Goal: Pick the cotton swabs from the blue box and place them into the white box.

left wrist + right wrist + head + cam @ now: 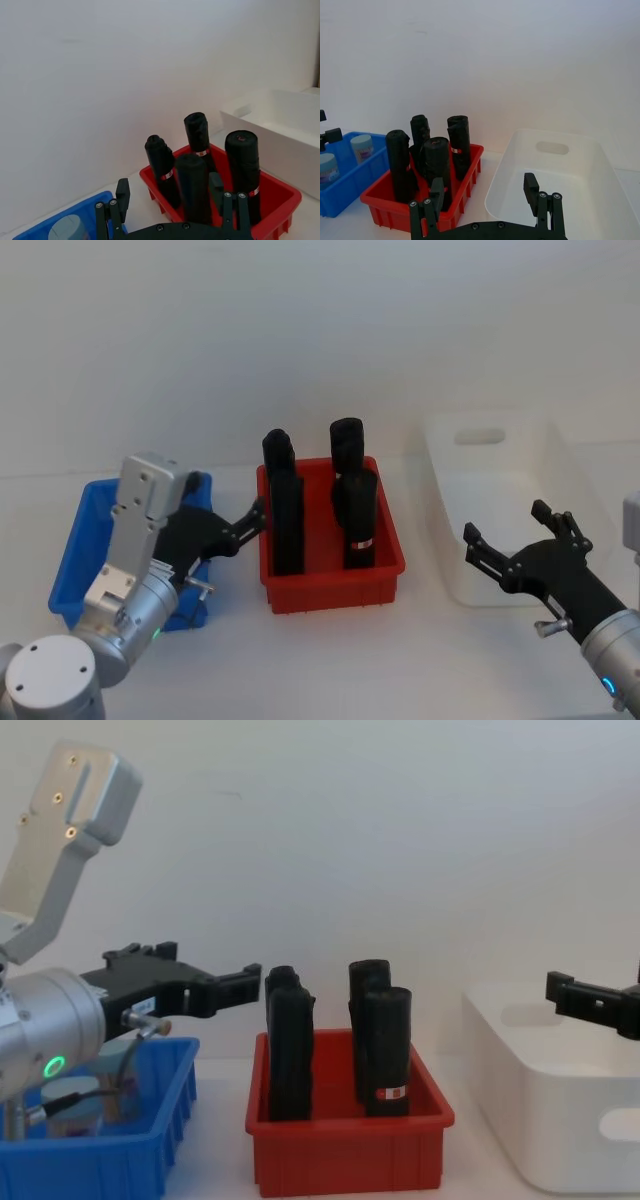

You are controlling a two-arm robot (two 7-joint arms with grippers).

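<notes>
**Desk:** What stands on the counter [330, 670]?

**Photographer:** Three containers in a row. The blue box [75, 560] sits at the robot's left, a red bin [330, 592] in the middle, and the white box [445, 530] at the right. The blue box is just beside the red bin, and a narrow strip of counter parts the red bin from the white box.

**Desk:** Where are the swabs [361, 148]?

**Photographer:** In the blue box. The right wrist view shows two jars with light blue lids standing upright inside it, near each other. In the left wrist view one pale blue lid shows in the same box, below the left hand [169, 184].

**Desk:** And that hand?

**Photographer:** It hovers above the blue box with its fingers spread and pointing toward the red bin. It is released and grasps nothing.

**Desk:** The other one?

**Photographer:** The right hand [505, 522] hangs over the near end of the white box, above its rim. It too is released, fingers apart, carrying nothing.

**Desk:** What is in the red bin?

**Photographer:** Four black packs [288, 510] standing upright, taller than the bin's walls. Several wear a thin red-and-white band.
</notes>
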